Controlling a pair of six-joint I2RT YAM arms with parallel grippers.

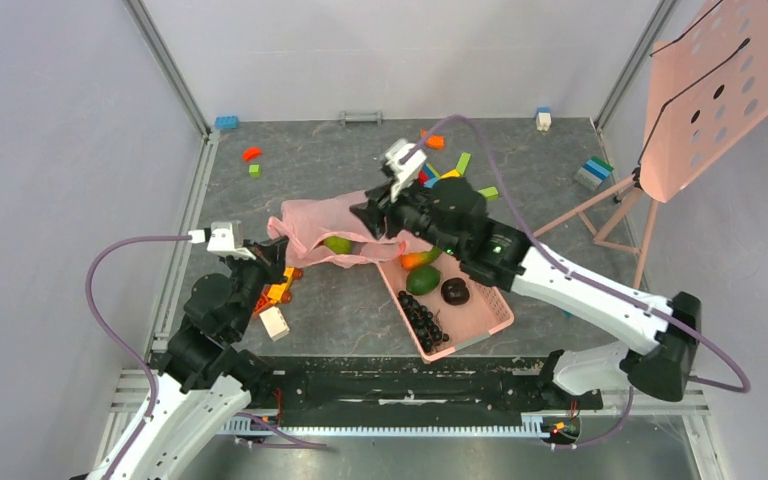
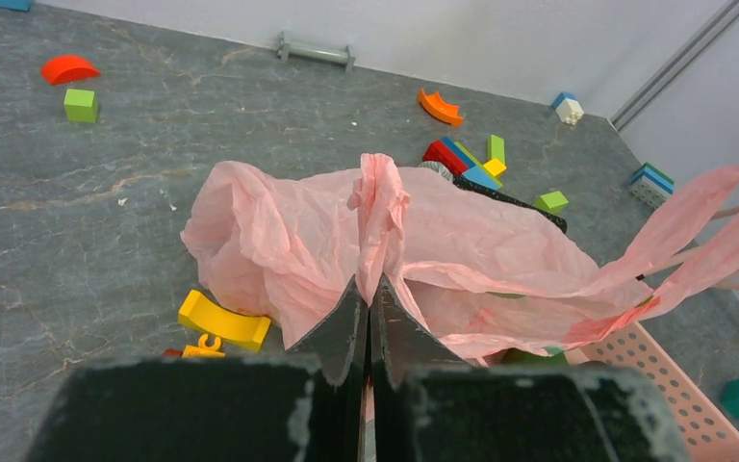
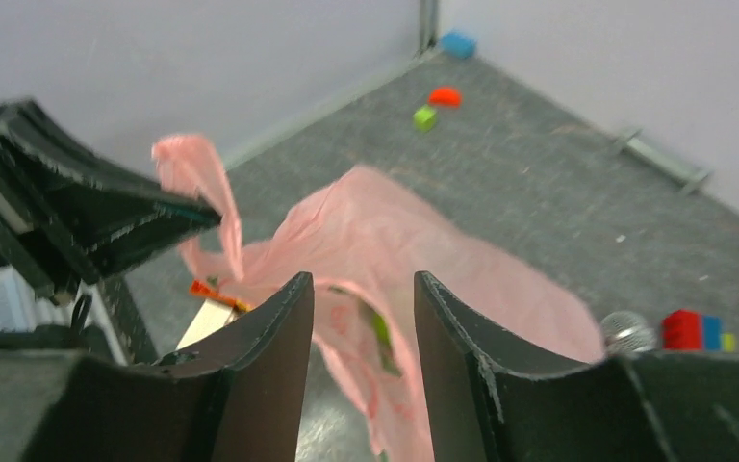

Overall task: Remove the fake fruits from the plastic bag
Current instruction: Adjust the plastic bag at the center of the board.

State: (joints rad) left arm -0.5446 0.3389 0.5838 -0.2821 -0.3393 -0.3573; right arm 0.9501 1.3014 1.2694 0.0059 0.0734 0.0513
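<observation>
Plastic bag: the pink crinkly plastic bag (image 1: pixel 305 225) lies crumpled mid-table, stretched between the two grippers, with its right end over the far-left corner of the basket.
Bag handles: in the left wrist view two pink strips run taut off to the right; what they end on is out of view.
Fruit in bag: a lime-green fruit (image 1: pixel 338 244) shows through the open mouth near the bag's lower edge. No other fruit can be made out inside.
Left gripper: the left gripper (image 2: pixel 370 289) is clenched on a bunched fold of the bag, and the pink film rises upright out of the fingertips.
Right gripper: the right gripper (image 3: pixel 364 279) hovers over the bag's far right part with its fingers spread. Pink film shows in the gap between them, and contact cannot be told.
Basket: a pink slotted basket (image 1: pixel 480 312) sits just right of the bag.
Basket contents: an orange-and-green mango (image 1: pixel 418 259) at the far end, then a green oval fruit (image 1: pixel 422 280) and a dark round fruit (image 1: pixel 454 291) side by side, and a bunch of black grapes (image 1: pixel 425 322) along the near-left wall.
Near the left gripper: a yellow curved block (image 2: pixel 223 320) just beside the bag's edge, and a white block (image 1: pixel 274 322) closer to the arm.
Table: a grey marbled table (image 1: pixel 340 160) with coloured toy blocks scattered at the far side.
</observation>
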